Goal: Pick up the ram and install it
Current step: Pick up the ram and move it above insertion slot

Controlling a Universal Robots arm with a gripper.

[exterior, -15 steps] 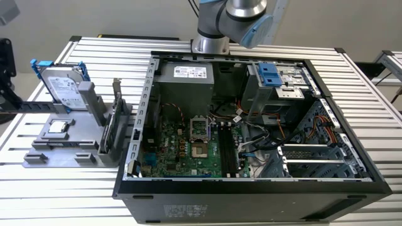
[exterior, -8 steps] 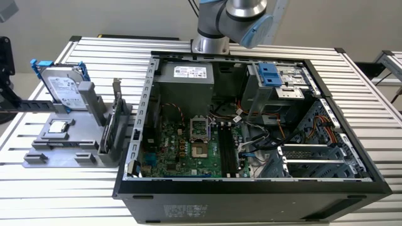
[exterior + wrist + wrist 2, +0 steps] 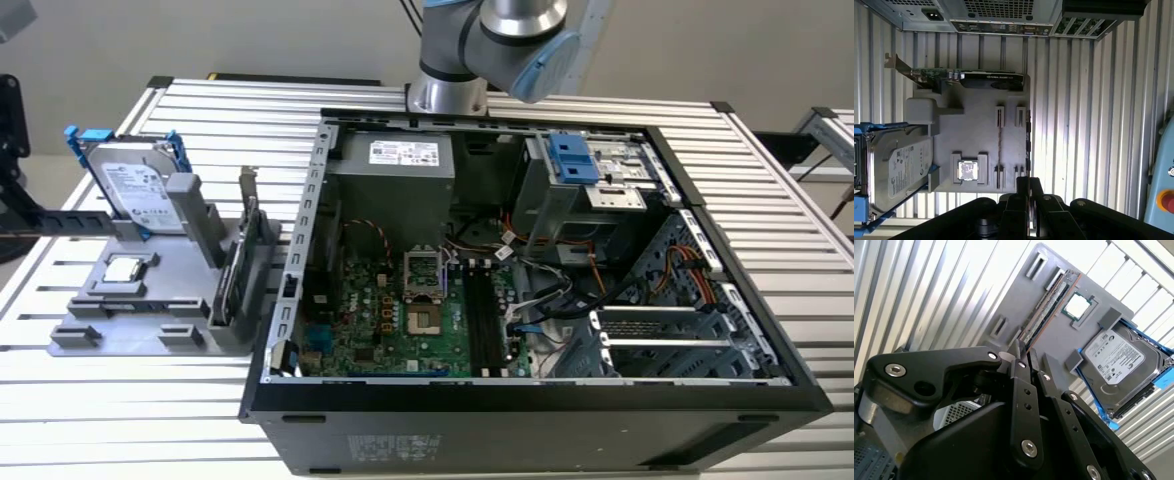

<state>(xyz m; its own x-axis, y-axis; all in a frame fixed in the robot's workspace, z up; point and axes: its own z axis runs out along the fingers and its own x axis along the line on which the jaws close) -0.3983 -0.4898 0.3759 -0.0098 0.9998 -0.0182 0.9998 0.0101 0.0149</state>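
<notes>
The hand (image 3: pixel 1028 182) is closed, fingertips together, gripping a ram stick, above the tabletop (image 3: pixel 1079 125). Another ram (image 3: pixel 999 150) stick stands on edge in a slot of the gray holder (image 3: pixel 140 322), at the exterior view's left, beside the open computer case (image 3: pixel 534 410).

Second wrist view | we record gripper (image 3: pixel 1022 350) in foreground, fingertips drawn together | ram (image 3: pixel 1050 299) on edge in grey holder (image 3: pixel 1014 295), near processor chip (image 3: pixel 1076 306) | hard drive (image 3: pixel 1116 360) with blue rails alongside holder | ribbed table (image 3: pixel 919 285) beneath.
</notes>
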